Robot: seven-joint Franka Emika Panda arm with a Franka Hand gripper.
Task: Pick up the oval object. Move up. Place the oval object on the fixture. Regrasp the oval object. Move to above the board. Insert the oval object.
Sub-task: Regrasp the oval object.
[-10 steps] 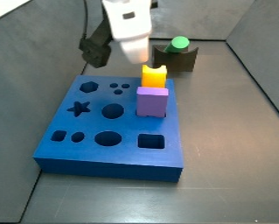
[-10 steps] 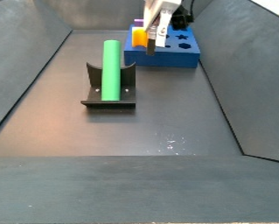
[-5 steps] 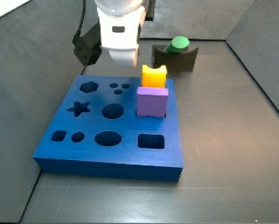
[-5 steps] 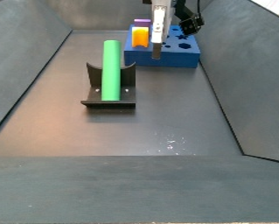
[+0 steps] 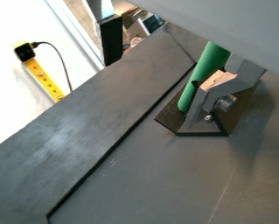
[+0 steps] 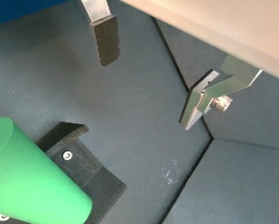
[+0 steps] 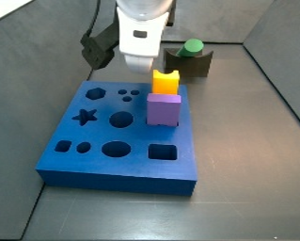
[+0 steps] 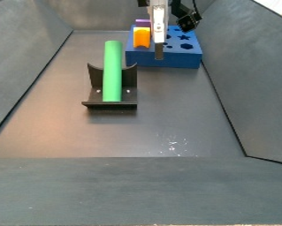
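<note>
in a wrist view the oval object (image 5: 209, 63) lies as a bright green rod in the notch of the fixture (image 5: 212, 121), its length running up and away along the dark worktop (image 5: 94, 157). one silver finger (image 5: 221, 90) of the tool shows just in front of the fixture.

in a wrist view the tool (image 6: 153, 74) stands wide open with nothing between its two plates; one finger (image 6: 104, 39) with its dark pad hangs over the bare floor, well apart from its mate. the rounded end of the oval object (image 6: 24, 179) fills a corner, resting on the fixture (image 6: 80, 157).

in a side view the tool (image 7: 137, 47) hangs above the far edge of the board (image 7: 120, 132), close behind the yellow block (image 7: 166, 82) and the purple block (image 7: 163, 109), which stand on the board. the oval object (image 7: 191, 45) shows only its green end atop the fixture (image 7: 190, 62), beyond the board.

in a side view the oval object (image 8: 111, 68) lies lengthwise in the fixture (image 8: 111, 95) on the floor, well apart from the board (image 8: 176, 55) at the far end. the tool (image 8: 160, 37) hangs over the board beside the yellow block (image 8: 142, 37).
</note>
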